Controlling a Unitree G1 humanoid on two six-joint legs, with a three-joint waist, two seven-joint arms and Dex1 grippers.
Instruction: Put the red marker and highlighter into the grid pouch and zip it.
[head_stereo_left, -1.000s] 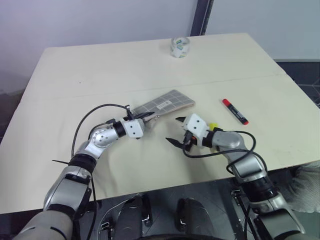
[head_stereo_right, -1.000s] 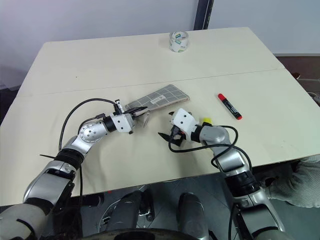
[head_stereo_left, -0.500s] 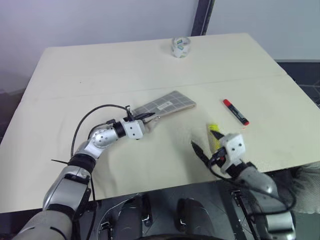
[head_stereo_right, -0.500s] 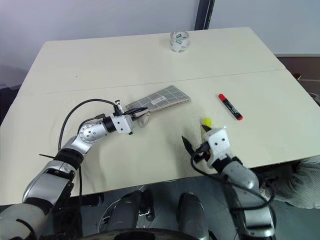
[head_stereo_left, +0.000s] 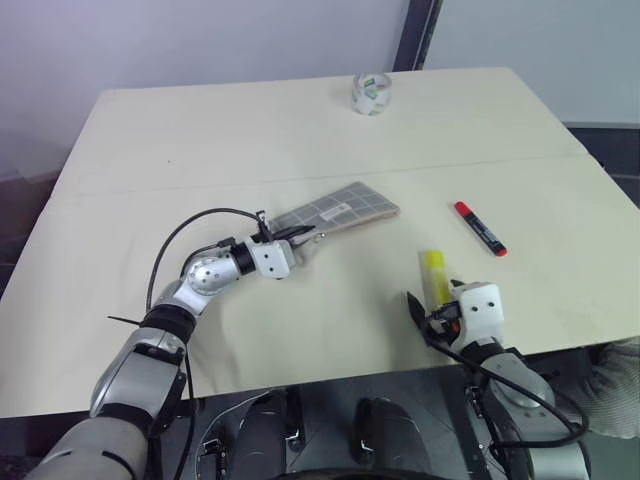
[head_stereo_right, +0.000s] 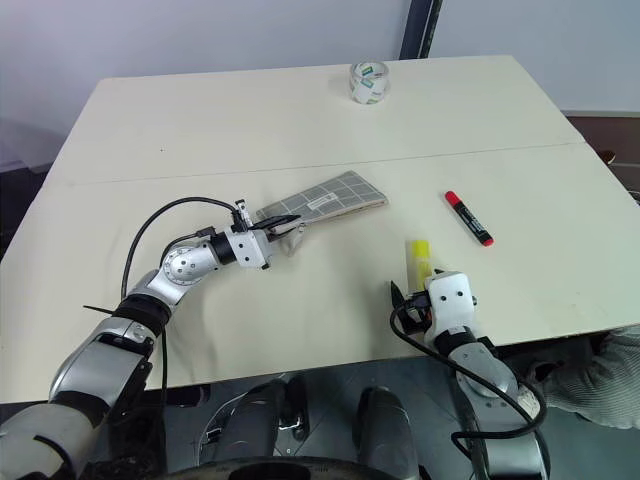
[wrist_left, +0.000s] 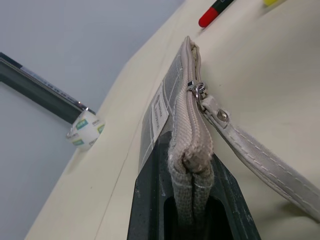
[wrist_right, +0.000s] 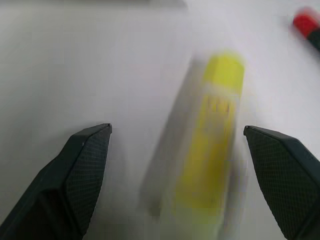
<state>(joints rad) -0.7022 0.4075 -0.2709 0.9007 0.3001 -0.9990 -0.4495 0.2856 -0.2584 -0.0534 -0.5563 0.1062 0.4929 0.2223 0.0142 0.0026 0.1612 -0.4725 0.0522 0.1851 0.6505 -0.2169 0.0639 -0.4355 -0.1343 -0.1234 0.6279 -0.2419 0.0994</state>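
Observation:
The grid pouch (head_stereo_left: 340, 212) lies flat mid-table, grey with a white grid. My left gripper (head_stereo_left: 298, 238) is shut on its near-left end, at the zipper seam (wrist_left: 192, 115), and the pull tab strap (wrist_left: 260, 160) hangs beside it. The highlighter (head_stereo_left: 434, 275) lies on the table right of centre, pointing away from me. My right gripper (wrist_right: 177, 129) sits just behind its near end, open, with the pen ahead between the two fingers and untouched. The red marker (head_stereo_left: 477, 228) lies further to the right, apart from both grippers.
A roll of clear tape (head_stereo_left: 370, 93) stands at the table's far edge. The near table edge (head_stereo_left: 330, 375) runs just below my right gripper. A seam (head_stereo_left: 200, 182) crosses the cream tabletop behind the pouch.
My right gripper pulled back from beside the pouch toward the near edge and to the right, uncovering the highlighter. The left gripper and pouch stayed put.

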